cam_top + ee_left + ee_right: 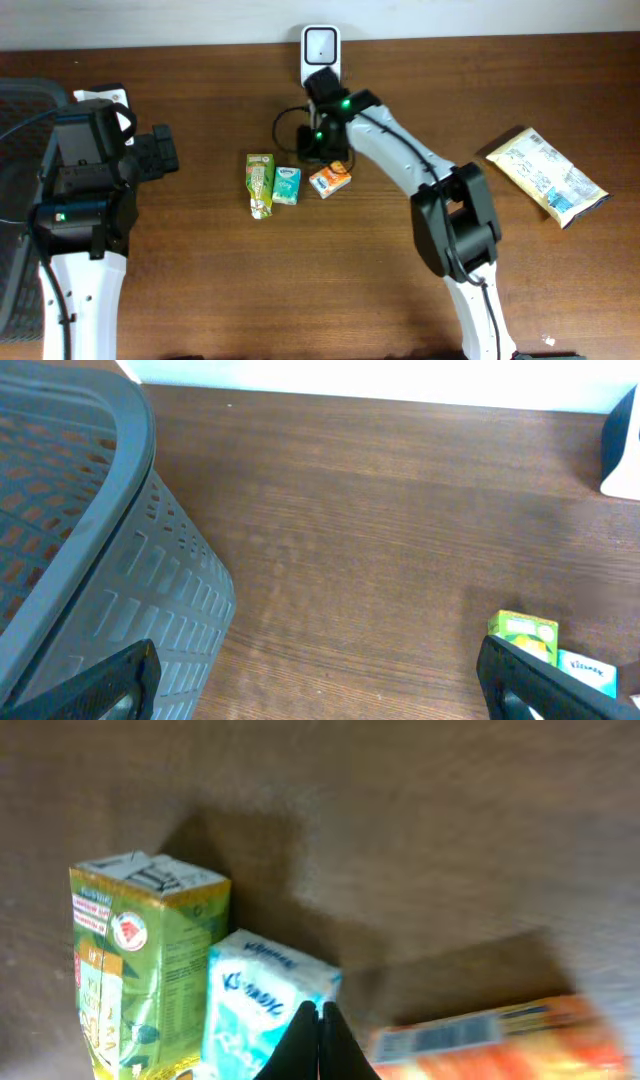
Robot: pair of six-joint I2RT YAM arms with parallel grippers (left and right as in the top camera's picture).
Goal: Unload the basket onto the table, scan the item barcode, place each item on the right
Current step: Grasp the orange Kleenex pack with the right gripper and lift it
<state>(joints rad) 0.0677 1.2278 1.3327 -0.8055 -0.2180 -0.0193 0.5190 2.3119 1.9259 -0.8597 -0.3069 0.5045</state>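
Note:
Three small items lie in a row on the wooden table: a green carton (260,183), a blue-white tissue pack (287,186) and an orange box (330,179). The white scanner (320,47) stands at the table's back edge. My right gripper (313,155) hangs just behind the row, shut and empty. In the right wrist view its fingertips (320,1020) point between the tissue pack (255,1010) and the orange box (500,1040), whose barcode label faces up; the green carton (140,960) is on the left. My left gripper (160,152) stands open over bare table (320,700).
A grey plastic basket (15,200) (80,540) stands at the far left, beside the left arm. A yellow-blue snack bag (547,175) lies at the right. A black cable (285,125) loops beside the right wrist.

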